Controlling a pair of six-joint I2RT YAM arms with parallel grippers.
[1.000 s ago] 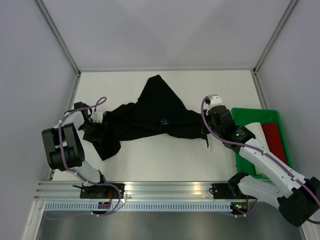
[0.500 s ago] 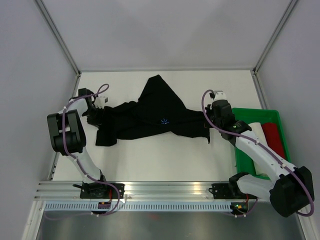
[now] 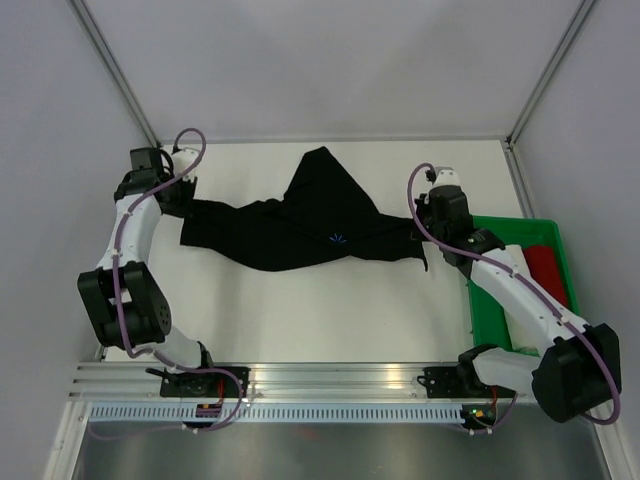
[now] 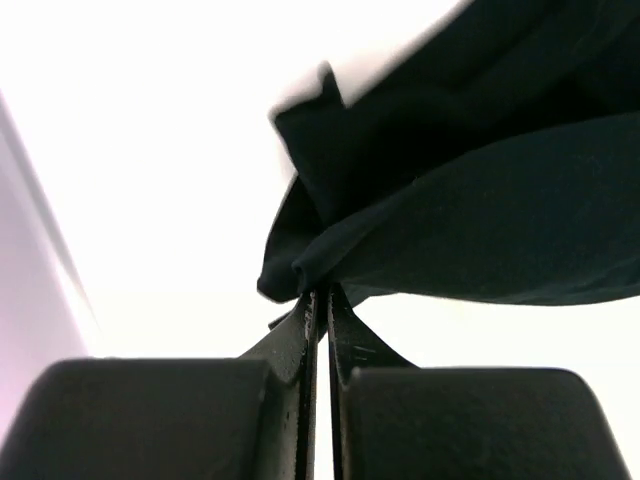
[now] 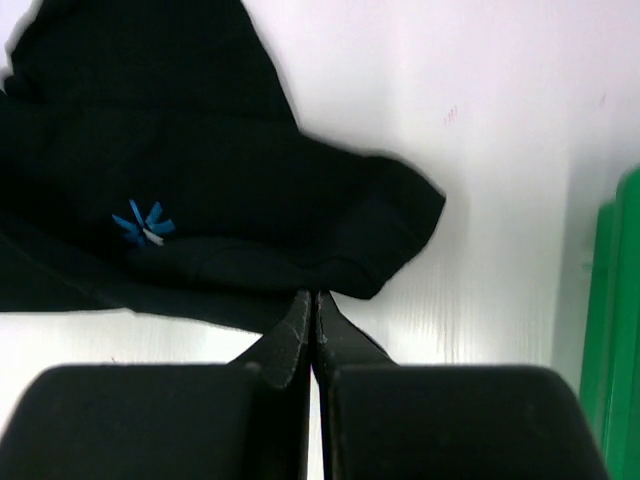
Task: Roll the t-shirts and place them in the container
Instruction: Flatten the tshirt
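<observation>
The left gripper (image 4: 318,300) has its jaws pressed together on a pinch of black cloth, seen at the centre of the left wrist view. The right gripper (image 5: 312,300) is likewise clamped tight, its jaws nipping the edge of the same cloth at the centre of the right wrist view.

Between the two hangs the black short-sleeved soft cotton t-shirt (image 3: 300,225), pulled out sideways across the middle of the overhead view, from the left arm at upper left to the right arm at centre right. It is stretched but not flat: one flap points toward the top of the frame, and folds show along its length. A small blue and white mark (image 3: 335,238) sits near its middle.

The shirt lies over the white worktop (image 3: 330,320). At the right edge of the overhead view stands a green plastic bin (image 3: 478,228), holding a red cloth roll (image 3: 550,270) and a white cloth roll (image 3: 513,262).

Judging from this, two shirts look already rolled and stowed. The black one is only being spread; flattening, folding and rolling appear still to come.
</observation>
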